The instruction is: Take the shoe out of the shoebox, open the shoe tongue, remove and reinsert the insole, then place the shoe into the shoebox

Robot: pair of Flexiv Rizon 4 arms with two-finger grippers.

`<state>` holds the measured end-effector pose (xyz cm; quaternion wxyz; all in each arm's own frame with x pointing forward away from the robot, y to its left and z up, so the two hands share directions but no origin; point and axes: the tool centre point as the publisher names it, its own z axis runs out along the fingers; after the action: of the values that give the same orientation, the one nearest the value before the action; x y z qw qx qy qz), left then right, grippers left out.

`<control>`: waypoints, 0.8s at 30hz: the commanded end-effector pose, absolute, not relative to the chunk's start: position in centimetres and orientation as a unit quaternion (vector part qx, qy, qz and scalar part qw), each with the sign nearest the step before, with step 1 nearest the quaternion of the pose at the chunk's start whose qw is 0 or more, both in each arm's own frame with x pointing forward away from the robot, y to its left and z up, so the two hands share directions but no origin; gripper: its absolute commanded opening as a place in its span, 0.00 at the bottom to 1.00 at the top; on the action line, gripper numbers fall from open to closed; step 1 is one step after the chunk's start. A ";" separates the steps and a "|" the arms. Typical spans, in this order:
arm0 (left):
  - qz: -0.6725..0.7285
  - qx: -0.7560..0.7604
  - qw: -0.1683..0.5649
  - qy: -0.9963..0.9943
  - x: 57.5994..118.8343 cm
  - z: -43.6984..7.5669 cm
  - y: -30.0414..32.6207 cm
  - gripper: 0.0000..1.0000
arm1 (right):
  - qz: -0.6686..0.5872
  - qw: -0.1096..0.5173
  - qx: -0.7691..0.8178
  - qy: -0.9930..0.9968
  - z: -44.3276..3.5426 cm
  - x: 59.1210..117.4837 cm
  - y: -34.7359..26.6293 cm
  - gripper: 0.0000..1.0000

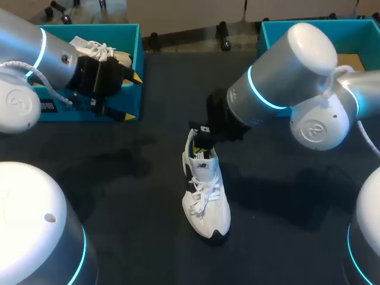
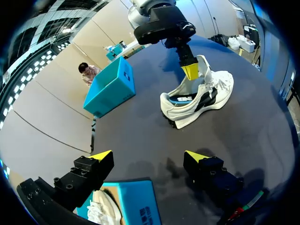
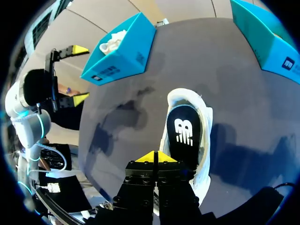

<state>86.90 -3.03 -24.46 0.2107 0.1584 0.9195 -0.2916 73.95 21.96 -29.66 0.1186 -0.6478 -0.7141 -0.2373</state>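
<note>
our white shoe (image 1: 205, 199) stands upright on the dark table (image 1: 119, 196) at the centre of the head view, toe toward the lower edge of the frame, laces loose over its front. the right arm comes in from the upper right, and the right end effector (image 3: 153, 157) sits over the shoe's opening at the heel end. in its wrist view the two yellow tips are pressed together with no gap, so it is closed, and we cannot tell whether anything thin is pinched between them. just ahead of those tips the dark insole (image 3: 183, 131) with its white logo lies inside the shoe. the left end effector (image 1: 132, 98) hangs at the upper left of the frame, by the right-hand wall of a teal shoebox (image 1: 133, 59), its fingers spread wide and holding nothing. a second white shoe (image 1: 98, 50) lies in that box. another teal shoebox (image 1: 273, 32) sits at the upper right, behind the right arm, well apart from the shoe on the table.
</note>
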 end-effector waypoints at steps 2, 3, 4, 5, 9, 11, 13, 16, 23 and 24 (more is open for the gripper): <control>-0.285 0.152 0.216 0.921 87.6 -23.3 -2.4 1.00 | -0.206 0.086 -0.658 -0.719 -29.3 74.1 22.3 0.00; -0.284 0.152 0.218 0.921 87.7 -23.2 -2.3 1.00 | -0.206 0.086 -0.658 -0.719 -29.3 74.1 22.3 0.00; -0.284 0.152 0.219 0.921 87.8 -23.0 -2.3 1.00 | -0.206 0.086 -0.658 -0.719 -29.3 74.1 22.3 0.00; -0.284 0.150 0.221 0.921 88.1 -22.9 -2.3 1.00 | -0.206 0.086 -0.658 -0.719 -29.3 74.1 22.3 0.00; -0.282 0.143 0.230 0.920 88.7 -22.5 -2.2 1.00 | -0.206 0.086 -0.658 -0.719 -29.3 74.1 22.3 0.00; -0.283 0.137 0.233 0.920 89.0 -22.4 -2.1 1.00 | -0.206 0.086 -0.658 -0.719 -29.3 74.1 22.3 0.00; -0.284 0.129 0.236 0.920 89.2 -22.3 -2.0 1.00 | -0.210 0.077 -0.664 -0.713 -30.1 74.2 21.7 0.00; -0.284 0.127 0.236 0.921 89.3 -22.3 -2.0 1.00 | -0.212 0.057 -0.672 -0.707 -30.6 74.3 21.2 0.00; -0.284 0.127 0.236 0.921 89.3 -22.3 -2.0 1.00 | -0.206 0.026 -0.681 -0.702 -32.0 74.8 20.0 0.00; -0.284 0.127 0.236 0.921 89.3 -22.3 -2.0 1.00 | -0.205 0.026 -0.681 -0.702 -32.2 75.0 20.1 0.00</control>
<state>89.25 -1.84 -22.25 0.2364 0.1275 0.9198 -0.2861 74.90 19.77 -31.88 0.0284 -0.6804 -0.7032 -0.2043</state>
